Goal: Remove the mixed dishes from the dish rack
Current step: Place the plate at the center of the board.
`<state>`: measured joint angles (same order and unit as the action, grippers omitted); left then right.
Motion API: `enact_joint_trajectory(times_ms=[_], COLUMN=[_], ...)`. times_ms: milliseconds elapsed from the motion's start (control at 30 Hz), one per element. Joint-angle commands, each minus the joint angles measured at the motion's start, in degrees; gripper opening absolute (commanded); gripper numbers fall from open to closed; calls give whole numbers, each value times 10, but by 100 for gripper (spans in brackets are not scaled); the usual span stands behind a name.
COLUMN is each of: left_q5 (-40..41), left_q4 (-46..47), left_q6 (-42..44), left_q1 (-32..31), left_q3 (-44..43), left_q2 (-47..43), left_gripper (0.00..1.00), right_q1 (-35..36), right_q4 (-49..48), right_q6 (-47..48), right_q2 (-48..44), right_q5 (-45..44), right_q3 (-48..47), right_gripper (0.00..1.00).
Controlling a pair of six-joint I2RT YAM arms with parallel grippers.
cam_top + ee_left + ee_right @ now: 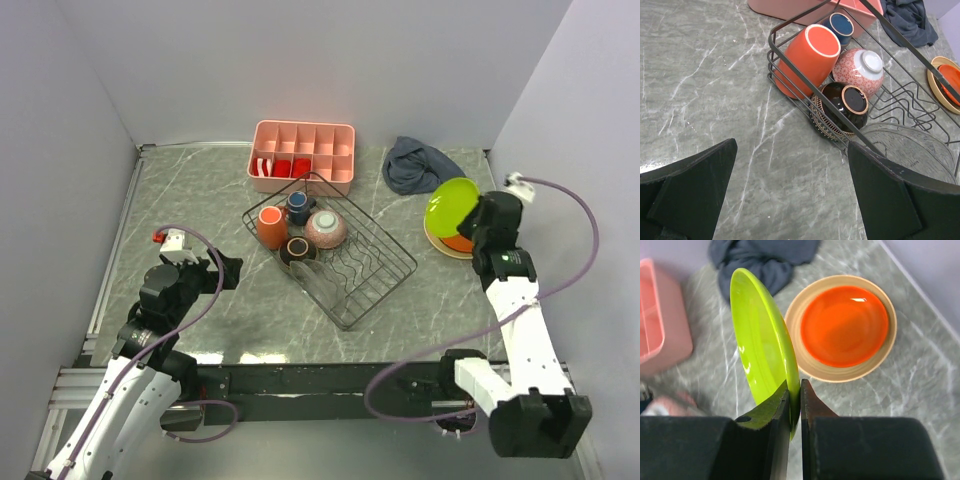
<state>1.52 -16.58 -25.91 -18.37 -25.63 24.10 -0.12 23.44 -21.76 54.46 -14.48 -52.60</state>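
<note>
I have my right gripper clamped on the rim of the lime green plate, which stands on edge in the air, clear of the dish rack. It hangs beside and partly over the orange-red plate, which lies flat inside the tan plate on the table to the right of the rack, near a crumpled dark cloth. My left gripper is spread wide with nothing between its fingers, over bare table just left of the rack. At that end of the rack I see the orange mug, the small dark-blue cup, the pinkish speckled bowl and the dark-brown bowl bunched together, with a clear glass piece next to the dark-brown bowl.
</note>
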Motion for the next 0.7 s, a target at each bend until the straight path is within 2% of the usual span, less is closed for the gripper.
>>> enact_joint_trajectory(times_ms=[0,167,300,567,667], left_q5=[9,16,21,32,34], left_q4=[17,16,12,8,8], left_q6=[10,8,8,6,6], left_q1=[-3,-2,-2,-2,-2], left_q3=[-26,-25,-28,-28,-28], left_q2=[-10,-17,-17,-20,-19], left_gripper=[99,99,100,99,99], right_q1=[-108,-210,-246,-273,-283], right_q4=[-113,-196,-233,-250,-269], right_q6=[-130,-230,-302,-316,-329], right_q2=[-6,25,65,153,189], right_q5=[129,195,216,221,250], right_q3=[52,112,138,144,152], right_gripper=[0,0,0,0,0])
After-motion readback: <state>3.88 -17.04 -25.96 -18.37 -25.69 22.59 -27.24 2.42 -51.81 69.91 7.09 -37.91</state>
